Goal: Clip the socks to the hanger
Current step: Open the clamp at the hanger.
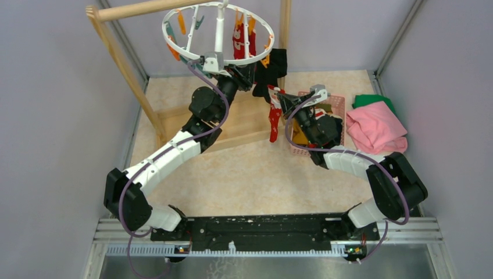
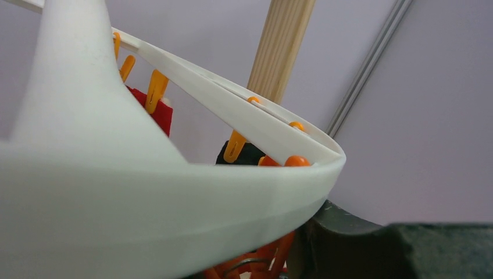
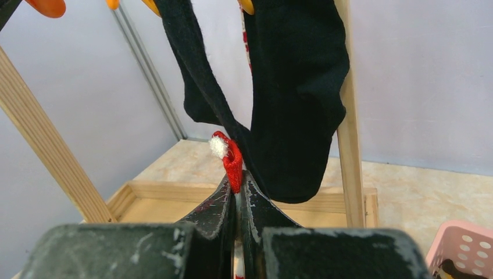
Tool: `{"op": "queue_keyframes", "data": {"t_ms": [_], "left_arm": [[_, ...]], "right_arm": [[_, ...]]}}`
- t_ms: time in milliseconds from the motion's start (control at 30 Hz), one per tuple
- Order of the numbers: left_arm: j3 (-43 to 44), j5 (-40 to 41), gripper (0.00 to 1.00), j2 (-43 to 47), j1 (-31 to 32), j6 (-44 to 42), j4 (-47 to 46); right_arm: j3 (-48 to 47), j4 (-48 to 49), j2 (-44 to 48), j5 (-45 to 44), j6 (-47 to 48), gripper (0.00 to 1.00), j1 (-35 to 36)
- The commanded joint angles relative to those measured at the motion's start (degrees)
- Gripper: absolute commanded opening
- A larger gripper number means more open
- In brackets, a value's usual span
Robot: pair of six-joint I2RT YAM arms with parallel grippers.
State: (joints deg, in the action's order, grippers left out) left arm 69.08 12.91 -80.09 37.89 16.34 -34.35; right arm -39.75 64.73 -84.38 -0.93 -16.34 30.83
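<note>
The white ring hanger (image 1: 218,32) hangs at the top centre, with red socks (image 1: 243,40) and black socks (image 1: 273,65) clipped to its right side. My left gripper (image 1: 247,74) reaches up under the ring's near rim. In the left wrist view the rim (image 2: 174,197) fills the frame. Below it an orange clip (image 2: 273,258) sits against my dark finger (image 2: 349,244), and the jaws are still partly open. My right gripper (image 1: 280,100) is shut on a red sock (image 1: 273,123) that dangles below it. The sock's red and white edge (image 3: 231,158) pokes out between the fingertips, just under a hanging black sock (image 3: 296,87).
A wooden rack (image 1: 125,64) frames the hanger, with its base (image 1: 232,125) on the table. A pink basket (image 1: 336,104) holding more socks stands under the right arm. Folded pink (image 1: 377,129) and green (image 1: 372,100) cloths lie at the right.
</note>
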Motion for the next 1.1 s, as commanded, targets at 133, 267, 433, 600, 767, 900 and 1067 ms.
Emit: {"op": "queue_keyframes", "data": {"t_ms": [133,267,433,600,767,900,1067], "left_arm": [[2.3,-0.31,0.35,1.46,-0.1,-0.78,-2.93],[2.4,-0.5,0.32,1.43,-0.1,-0.61,-2.84],[2.25,-0.34,0.23,1.84,-0.02,-0.27,-2.78],[2.16,-0.26,0.17,2.07,-0.09,0.25,-2.74],[1.85,0.01,0.14,2.47,-0.1,0.92,-2.67],[1.66,0.19,0.13,2.82,-0.1,1.15,-2.74],[1.4,0.52,0.12,3.32,-0.1,1.41,-2.74]], "right_arm": [[-0.07,2.68,2.3,0.32,-0.63,0.0,-0.77],[-0.07,2.67,2.25,0.4,-0.63,0.0,-0.77],[0.0,2.8,2.45,0.62,-0.67,0.0,-0.78],[0.92,4.93,2.98,3.51,0.24,0.0,-0.77],[3.3,9.16,5.33,11.8,3.88,0.0,-0.81],[2.74,9.23,6.37,17.49,4.65,0.0,-0.78],[1.17,7.56,6.34,19.83,4.0,0.0,-0.78]]}}
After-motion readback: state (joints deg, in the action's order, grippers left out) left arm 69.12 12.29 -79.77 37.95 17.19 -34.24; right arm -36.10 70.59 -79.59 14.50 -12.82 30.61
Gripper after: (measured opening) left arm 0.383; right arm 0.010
